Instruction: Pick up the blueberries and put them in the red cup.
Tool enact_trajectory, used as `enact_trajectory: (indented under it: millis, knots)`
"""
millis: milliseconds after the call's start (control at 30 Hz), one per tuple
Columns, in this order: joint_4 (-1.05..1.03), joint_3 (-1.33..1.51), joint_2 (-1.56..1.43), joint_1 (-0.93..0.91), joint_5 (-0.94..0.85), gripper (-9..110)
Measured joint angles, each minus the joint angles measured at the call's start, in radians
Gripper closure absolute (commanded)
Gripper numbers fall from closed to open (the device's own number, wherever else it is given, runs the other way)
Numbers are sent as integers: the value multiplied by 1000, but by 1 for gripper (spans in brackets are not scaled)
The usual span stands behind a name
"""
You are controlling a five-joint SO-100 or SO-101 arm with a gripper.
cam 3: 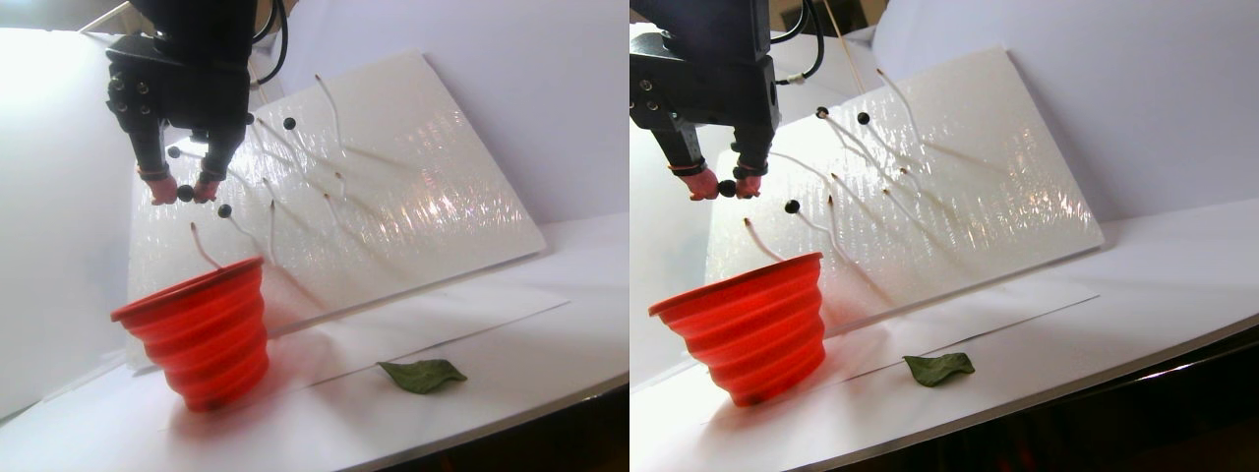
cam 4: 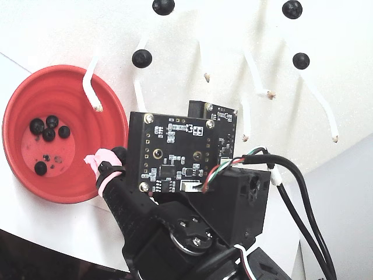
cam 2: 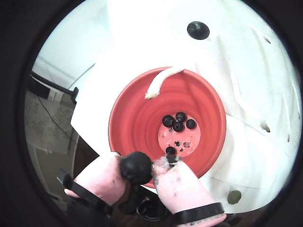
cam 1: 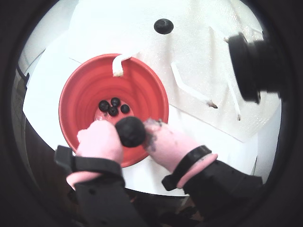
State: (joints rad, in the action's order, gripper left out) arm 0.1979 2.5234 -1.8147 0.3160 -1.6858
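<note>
My gripper [cam 1: 131, 133] is shut on one blueberry [cam 1: 131, 131], pinched between its two pink-covered fingertips [cam 1: 99, 139]. In both wrist views the berry [cam 2: 137, 166] hangs over the near rim of the red cup [cam 1: 85, 85]. The stereo pair view shows the gripper [cam 3: 183, 192] well above the cup [cam 3: 202, 334], in front of the white board. Several blueberries [cam 2: 177, 122] lie on the cup's flat bottom [cam 4: 35, 149]. Other blueberries [cam 4: 141, 58] sit on white stems on the board, one just beyond the cup [cam 1: 163, 26].
A tilted white board [cam 3: 413, 197] with thin white stems stands behind the cup; one stem [cam 2: 158, 82] reaches over the cup's far rim. A green leaf [cam 3: 423, 375] lies on the white table to the cup's right. The table's front edge [cam 3: 511, 418] runs near.
</note>
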Motion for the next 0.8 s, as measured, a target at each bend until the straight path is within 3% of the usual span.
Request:
enact_trajectory:
  millis: [367, 600, 800]
  knots:
    - [58, -38, 80, 0, -2, 91]
    - [84, -38, 100, -2, -2, 81]
    - [84, -38, 100, -15, -2, 81]
